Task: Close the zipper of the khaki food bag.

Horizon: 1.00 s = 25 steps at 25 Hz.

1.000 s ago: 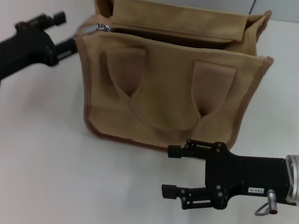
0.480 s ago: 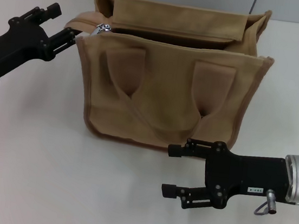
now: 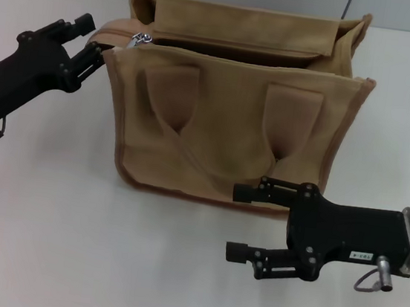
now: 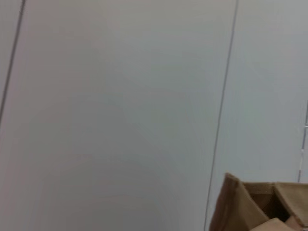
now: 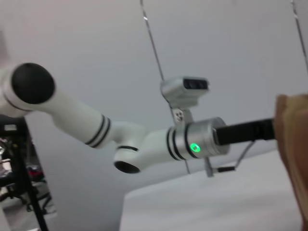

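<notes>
Left gripper [image 3: 91, 41], fingers apart, sits at the bag [image 3: 231, 119]'s left top corner beside the zipper [image 3: 225, 49] pull [image 3: 139, 38], right gripper [image 3: 245, 223] open out front: soft canvas likely sags, so pinch that small pull and brace the corner.

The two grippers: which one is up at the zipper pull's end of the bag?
The left gripper, beside the bag's top corner near the silver pull. The right gripper sits open before the bag's bottom edge.

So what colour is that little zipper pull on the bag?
Shiny silver. The zipper pull shows best in the head view.
</notes>
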{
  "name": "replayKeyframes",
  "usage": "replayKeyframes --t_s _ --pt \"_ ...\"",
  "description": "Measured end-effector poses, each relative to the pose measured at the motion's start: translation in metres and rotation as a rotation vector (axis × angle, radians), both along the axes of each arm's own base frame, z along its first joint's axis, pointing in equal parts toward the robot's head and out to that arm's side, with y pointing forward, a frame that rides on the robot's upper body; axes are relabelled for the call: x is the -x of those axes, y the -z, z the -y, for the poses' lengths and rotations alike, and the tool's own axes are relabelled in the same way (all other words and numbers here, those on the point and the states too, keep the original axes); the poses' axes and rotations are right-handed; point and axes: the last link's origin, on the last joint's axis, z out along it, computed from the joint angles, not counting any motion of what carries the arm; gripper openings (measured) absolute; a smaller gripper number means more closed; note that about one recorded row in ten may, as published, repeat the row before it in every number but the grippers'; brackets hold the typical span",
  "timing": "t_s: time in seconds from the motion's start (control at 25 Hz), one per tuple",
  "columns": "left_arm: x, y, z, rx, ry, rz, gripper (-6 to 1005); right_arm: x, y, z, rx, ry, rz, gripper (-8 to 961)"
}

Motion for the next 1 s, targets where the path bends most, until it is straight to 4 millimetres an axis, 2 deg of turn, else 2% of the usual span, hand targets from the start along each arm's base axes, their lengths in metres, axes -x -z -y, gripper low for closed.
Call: replayKeyframes --t_s 0.16,0.4,0.68,0.84,0.88,1.0 --pt "-0.001 0.0 0.002 -0.009 0.016 -0.005 379 0.002 -0.003 0.002 0.004 -0.016 -0.019 831" --pt "-0.005 0.0 0.008 -0.005 0.052 0.023 213 0.008 -0.011 0.002 -0.012 -0.017 -0.095 831" --pt "-0.016 -0.004 0.014 -0.003 0.129 0.079 17 0.019 -0.04 -0.003 -0.068 -0.008 -0.257 832" --pt "-0.021 -0.005 0.014 -0.006 0.149 0.097 17 0.027 -0.046 -0.013 -0.047 0.036 -0.283 832" --pt "-0.024 -0.005 0.013 -0.002 0.161 0.109 17 0.036 -0.049 -0.021 -0.001 0.063 -0.282 832" --pt "-0.028 -0.005 0.012 0.008 0.176 0.128 17 0.047 -0.052 -0.028 0.041 0.064 -0.282 832"
